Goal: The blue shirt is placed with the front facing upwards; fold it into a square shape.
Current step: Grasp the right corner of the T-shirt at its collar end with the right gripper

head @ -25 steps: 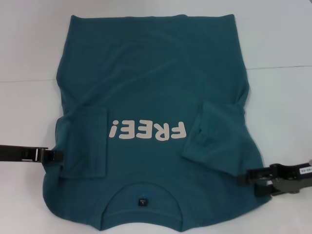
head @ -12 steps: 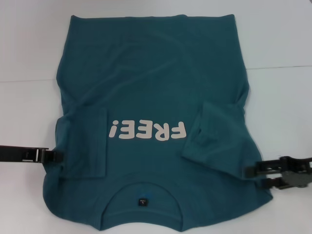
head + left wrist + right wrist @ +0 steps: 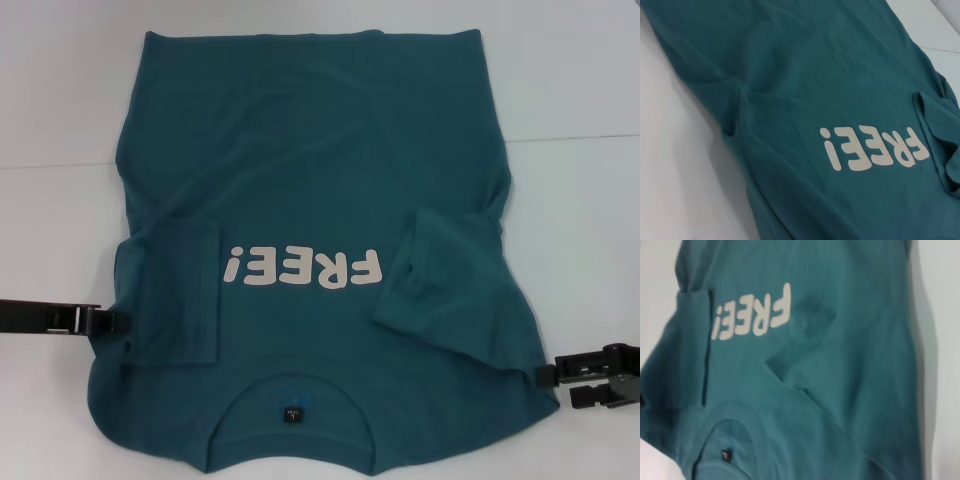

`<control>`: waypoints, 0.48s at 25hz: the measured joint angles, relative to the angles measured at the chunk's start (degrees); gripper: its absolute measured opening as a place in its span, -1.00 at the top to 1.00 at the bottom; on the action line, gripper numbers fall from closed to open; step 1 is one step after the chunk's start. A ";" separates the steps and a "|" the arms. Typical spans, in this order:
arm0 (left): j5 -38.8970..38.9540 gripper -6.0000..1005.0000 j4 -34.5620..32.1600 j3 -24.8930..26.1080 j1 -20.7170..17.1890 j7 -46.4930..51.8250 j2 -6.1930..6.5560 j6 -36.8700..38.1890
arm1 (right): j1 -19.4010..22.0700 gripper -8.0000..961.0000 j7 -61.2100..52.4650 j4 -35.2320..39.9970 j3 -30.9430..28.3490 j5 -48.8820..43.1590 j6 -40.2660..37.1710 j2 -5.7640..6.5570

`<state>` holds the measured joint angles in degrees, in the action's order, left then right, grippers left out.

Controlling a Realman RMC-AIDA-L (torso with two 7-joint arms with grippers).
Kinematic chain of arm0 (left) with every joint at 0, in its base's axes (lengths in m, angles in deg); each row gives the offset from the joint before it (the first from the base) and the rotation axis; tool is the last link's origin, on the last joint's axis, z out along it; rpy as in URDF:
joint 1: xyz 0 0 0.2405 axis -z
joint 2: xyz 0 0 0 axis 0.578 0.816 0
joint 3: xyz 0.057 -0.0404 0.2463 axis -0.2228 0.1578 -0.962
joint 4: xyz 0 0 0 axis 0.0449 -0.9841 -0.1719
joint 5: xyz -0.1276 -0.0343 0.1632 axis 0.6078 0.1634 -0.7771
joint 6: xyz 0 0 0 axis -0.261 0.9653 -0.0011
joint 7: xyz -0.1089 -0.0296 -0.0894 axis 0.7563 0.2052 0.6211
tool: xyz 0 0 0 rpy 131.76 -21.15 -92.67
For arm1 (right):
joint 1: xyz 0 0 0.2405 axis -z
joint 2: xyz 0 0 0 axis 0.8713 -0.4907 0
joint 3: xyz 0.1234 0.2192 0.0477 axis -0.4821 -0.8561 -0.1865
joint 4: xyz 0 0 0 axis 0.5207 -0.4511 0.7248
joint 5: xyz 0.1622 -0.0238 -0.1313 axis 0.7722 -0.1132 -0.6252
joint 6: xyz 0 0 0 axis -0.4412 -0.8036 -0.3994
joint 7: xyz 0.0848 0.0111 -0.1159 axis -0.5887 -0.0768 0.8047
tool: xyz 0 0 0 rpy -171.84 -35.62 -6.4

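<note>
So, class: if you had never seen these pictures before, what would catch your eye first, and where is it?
The blue shirt fills the white table, both sleeves folded inward and the white FREE! lettering upside down near the collar. A black gripper sits at each side: the left gripper touching the shirt's edge, the right gripper just off its corner.

- We see a plain white table (image 3: 580, 90) filling the whole head view, with no household or shop furnishings visible; this suggests a lab or test station.
- We note a faint straight seam across the table surface, consistent with joined work panels.
- We see one garment, the blue shirt (image 3: 310, 180), laid flat as the only item.
- We see black robot arms entering from both sides, each ending in a tool: left tool (image 3: 112, 322), right tool (image 3: 560, 375).
</note>
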<state>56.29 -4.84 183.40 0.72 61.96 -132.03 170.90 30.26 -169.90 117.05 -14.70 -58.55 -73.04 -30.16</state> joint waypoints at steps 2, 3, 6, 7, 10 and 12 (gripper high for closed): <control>0.00 0.96 0.00 0.00 0.00 0.00 0.00 0.01 | -0.22 -0.89 0.33 -0.23 0.30 -0.38 0.79 -0.29; 0.00 0.95 0.00 0.00 0.00 0.00 0.00 0.01 | -0.30 -0.89 0.40 -0.30 0.60 -0.42 1.18 -0.41; 0.00 0.95 0.00 0.00 0.02 0.00 0.00 0.03 | -0.45 -0.89 0.38 -0.32 1.88 -0.64 2.18 -0.79; 0.00 0.95 0.00 0.00 0.03 0.00 0.00 0.07 | -0.47 -0.89 0.27 -0.24 2.28 -0.80 2.44 -0.92; 0.00 0.95 0.00 0.00 0.04 0.00 0.00 0.15 | -0.50 -0.89 0.10 -0.20 2.58 -0.99 2.95 -1.01; 0.00 0.95 0.00 0.00 0.06 0.00 0.00 0.13 | -0.54 -0.89 0.08 -0.37 2.58 -0.94 3.40 -1.14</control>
<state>56.29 -4.84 183.40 0.78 61.96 -132.03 171.02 29.72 -169.82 116.68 -12.13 -59.49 -69.64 -31.30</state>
